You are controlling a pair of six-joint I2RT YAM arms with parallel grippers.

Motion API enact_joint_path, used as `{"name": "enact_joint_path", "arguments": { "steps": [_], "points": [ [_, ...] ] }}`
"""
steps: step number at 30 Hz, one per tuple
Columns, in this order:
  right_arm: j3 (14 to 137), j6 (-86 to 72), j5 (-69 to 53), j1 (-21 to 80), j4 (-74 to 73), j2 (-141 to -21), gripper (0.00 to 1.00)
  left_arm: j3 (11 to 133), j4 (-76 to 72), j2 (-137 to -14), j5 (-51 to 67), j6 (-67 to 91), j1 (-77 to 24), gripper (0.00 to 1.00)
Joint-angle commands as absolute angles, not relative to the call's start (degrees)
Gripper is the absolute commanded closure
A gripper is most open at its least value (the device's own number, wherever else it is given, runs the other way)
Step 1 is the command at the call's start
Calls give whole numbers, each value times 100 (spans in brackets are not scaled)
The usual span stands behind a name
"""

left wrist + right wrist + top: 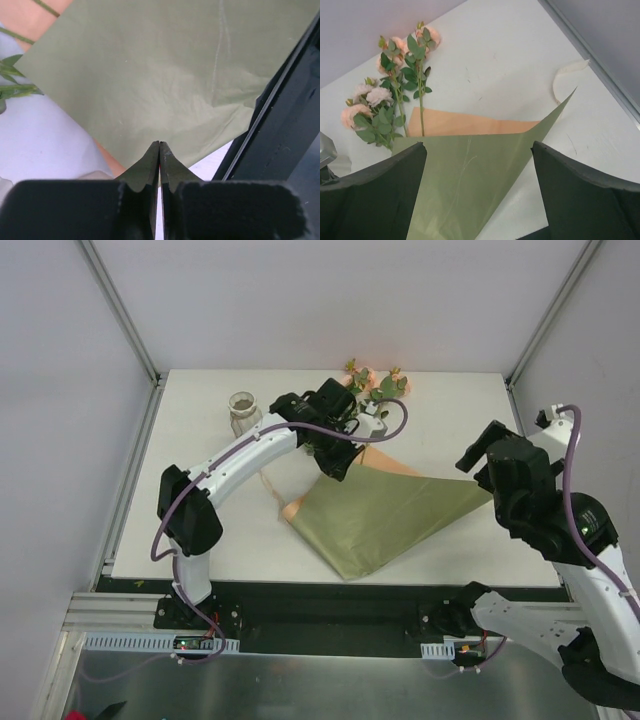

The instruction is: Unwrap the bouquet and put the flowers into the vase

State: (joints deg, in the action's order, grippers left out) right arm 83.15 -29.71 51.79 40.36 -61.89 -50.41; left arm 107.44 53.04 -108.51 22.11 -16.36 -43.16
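Lying unfolded, olive paper [390, 512] under shut left claw [159, 146]; right claw [479, 146] gapes empty.

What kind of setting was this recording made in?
Probably a lab test cell: a white table walled by plain panels on aluminium posts, robot arms bolted at its edge.

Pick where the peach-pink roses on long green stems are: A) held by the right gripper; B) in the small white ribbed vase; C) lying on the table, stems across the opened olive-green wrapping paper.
C: the peach-pink roses lie with stems over the olive-green wrapping paper; the white ribbed vase is flowerless, the right gripper open.
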Motion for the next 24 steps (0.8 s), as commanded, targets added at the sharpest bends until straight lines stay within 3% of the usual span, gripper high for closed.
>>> {"name": "enact_joint_path", "arguments": {
  "steps": [1,2,5,13,24],
  "points": [
    [8201,-1995,3587,3376,-5643,-5203,8,10398,5379,-11099,1996,-1670,-4193,96],
    [8165,-1952,3447,3358,-5573,-5194,6,10371,5370,-11170,1978,-1687,-4149,69],
    [7912,-1951,3331,3357,-5415,-5054,0,10494,5370,-11688,2083,-1635,-3842,36],
    [7401,-2021,3103,3357,-5221,-4773,0,10960,5168,-12444,1970,-1547,-3480,26],
    [7058,-2127,2865,3357,-4992,-4834,0,11004,5045,-12700,2320,-1670,-3454,32]
  ]
}}
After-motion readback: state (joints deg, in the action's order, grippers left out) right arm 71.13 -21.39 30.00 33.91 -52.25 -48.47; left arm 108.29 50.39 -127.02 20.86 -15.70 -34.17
